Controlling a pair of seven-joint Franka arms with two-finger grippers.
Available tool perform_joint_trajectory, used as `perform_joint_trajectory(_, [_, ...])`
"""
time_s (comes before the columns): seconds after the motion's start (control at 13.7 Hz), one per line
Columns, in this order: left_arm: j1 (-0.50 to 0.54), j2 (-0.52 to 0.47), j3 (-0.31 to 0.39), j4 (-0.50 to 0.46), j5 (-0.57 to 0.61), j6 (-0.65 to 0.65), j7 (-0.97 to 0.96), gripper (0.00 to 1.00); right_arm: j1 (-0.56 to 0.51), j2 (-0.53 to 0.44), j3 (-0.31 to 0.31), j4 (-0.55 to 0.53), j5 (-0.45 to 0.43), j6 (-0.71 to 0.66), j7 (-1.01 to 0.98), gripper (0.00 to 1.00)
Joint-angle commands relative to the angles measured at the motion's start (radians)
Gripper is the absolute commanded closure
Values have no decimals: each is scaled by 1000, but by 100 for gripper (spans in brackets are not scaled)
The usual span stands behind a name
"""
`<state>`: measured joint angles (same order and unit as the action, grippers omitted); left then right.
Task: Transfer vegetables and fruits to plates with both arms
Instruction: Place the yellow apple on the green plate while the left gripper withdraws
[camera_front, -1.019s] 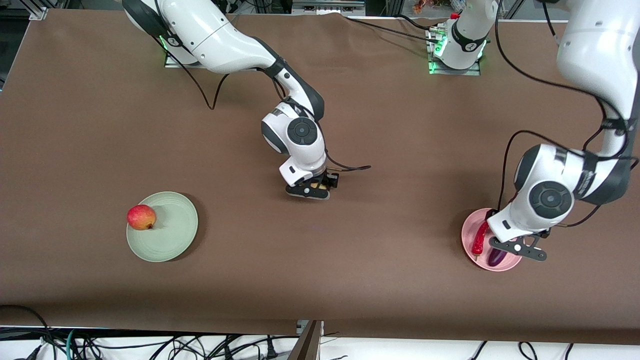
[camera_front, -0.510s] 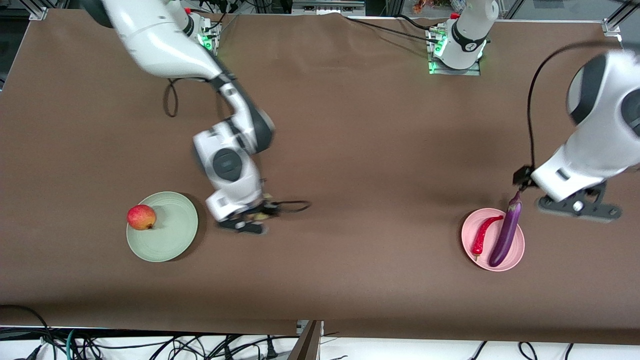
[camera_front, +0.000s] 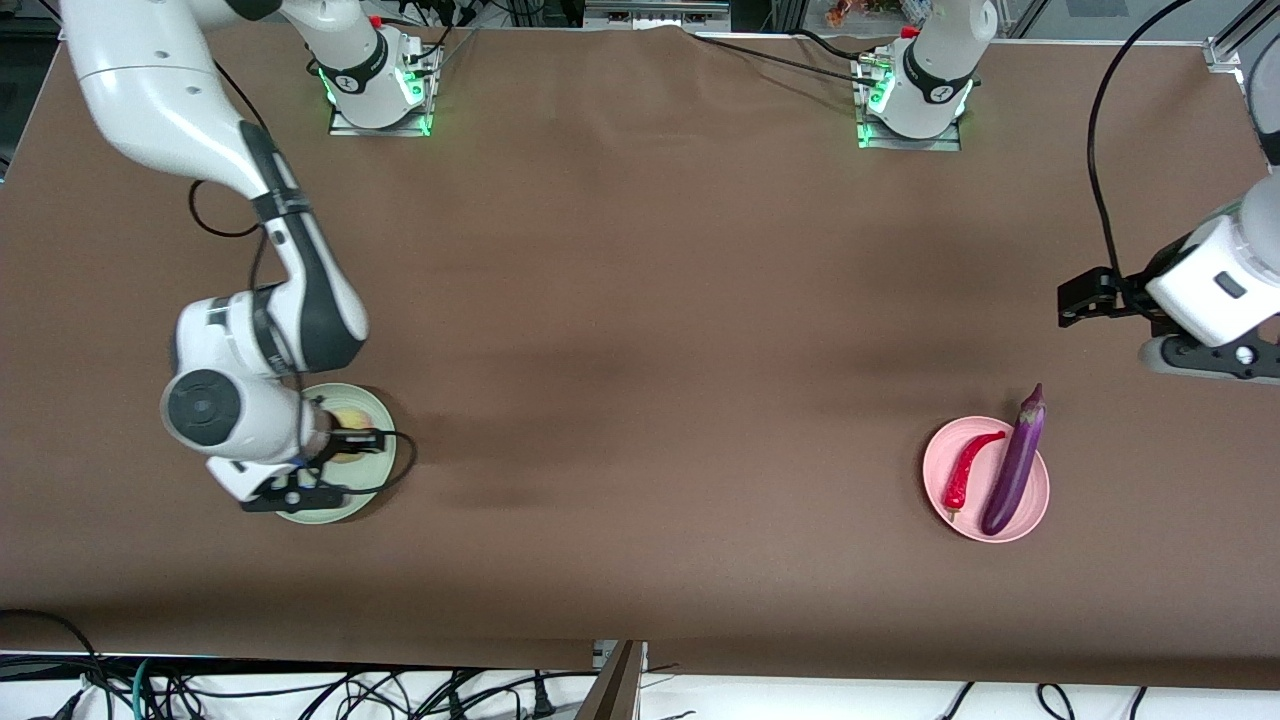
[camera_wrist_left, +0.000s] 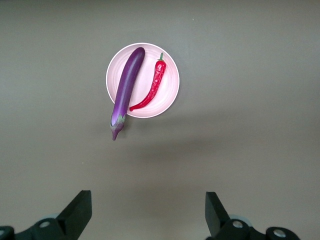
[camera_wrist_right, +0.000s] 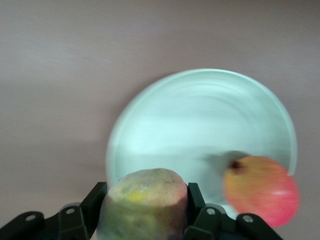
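My right gripper (camera_front: 316, 472) is shut on the pale yellow-pink peach (camera_wrist_right: 144, 200) and holds it over the mint green plate (camera_front: 378, 466). The plate also shows in the right wrist view (camera_wrist_right: 200, 115), with the red apple-like fruit (camera_wrist_right: 261, 191) lying on it. My arm hides that fruit in the front view. The purple eggplant (camera_front: 1015, 465) and the red chili pepper (camera_front: 968, 470) lie side by side on the pink plate (camera_front: 972, 519). The eggplant's stem end overhangs the rim. My left gripper (camera_front: 1200, 360) is open and empty, up over bare table toward the left arm's end.
The left wrist view looks down on the pink plate (camera_wrist_left: 170, 75) with the eggplant (camera_wrist_left: 125, 85) and the chili (camera_wrist_left: 152, 87). Brown cloth covers the table (camera_front: 650, 400). Cables hang past the table's edge nearest the front camera.
My right arm carried the peach from the table's middle to over the mint plate. My left gripper let go of the eggplant on the pink plate, rose and drew away.
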<state>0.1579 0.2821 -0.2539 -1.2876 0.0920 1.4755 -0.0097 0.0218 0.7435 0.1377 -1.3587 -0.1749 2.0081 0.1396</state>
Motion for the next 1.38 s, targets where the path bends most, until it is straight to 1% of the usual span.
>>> perform_joint_trajectory(0.0, [-104, -159, 184, -177, -108, 37, 25, 0, -57, 2, 19, -26, -8, 3, -54, 91])
perform_joint_trajectory(0.07, [-113, -231, 202, -279, -109, 102, 28, 0, -57, 11, 19, -28, -5, 12, -45, 91])
perform_joint_trajectory(0.15, [-118, -297, 203, -358, -100, 146, 22, 0, -56, 23, 19, -28, -5, 30, -37, 91])
perform_joint_trajectory(0.22, [-123, -313, 202, -377, -63, 146, 25, 0, -57, 37, 19, -30, -5, 56, -37, 91])
perform_joint_trajectory(0.29, [-130, -313, 197, -374, -20, 143, 33, 0, -57, 49, 19, -30, -5, 76, -35, 90])
perform_joint_trajectory(0.36, [-130, -311, 176, -369, -2, 140, 34, 0, -56, 60, 19, -30, -3, 95, -35, 90])
perform_joint_trajectory(0.44, [-123, -310, 170, -368, -14, 131, 39, 0, -54, 69, 19, -30, -3, 109, -34, 90])
perform_joint_trajectory(0.51, [-120, -307, 170, -360, -20, 120, 40, 0, -54, 76, 19, -30, -3, 127, -32, 86])
perform_joint_trajectory(0.58, [-126, -302, 168, -346, -18, 114, 39, 0, -54, 85, 19, -28, -5, 139, -34, 57])
perform_joint_trajectory(0.66, [-127, -304, 167, -343, -18, 99, 39, 0, -55, 86, 19, -28, -5, 141, -34, 1])
perform_joint_trajectory(0.8, [-126, -307, 168, -343, -18, 46, 42, 0, -57, 71, 22, -19, -5, 132, -52, 0])
perform_joint_trajectory(0.87, [-127, -307, 167, -342, -18, 40, 42, 0, -59, 53, 25, -17, -5, 120, -54, 0])
perform_joint_trajectory(1.24, [-129, -302, 104, -325, -17, 40, 37, 0, -59, -153, 25, -11, -5, -84, -98, 0])
perform_joint_trajectory(1.31, [-130, -297, 104, -316, -17, 43, 30, 0, -59, -194, 25, -7, -5, -138, -98, 0])
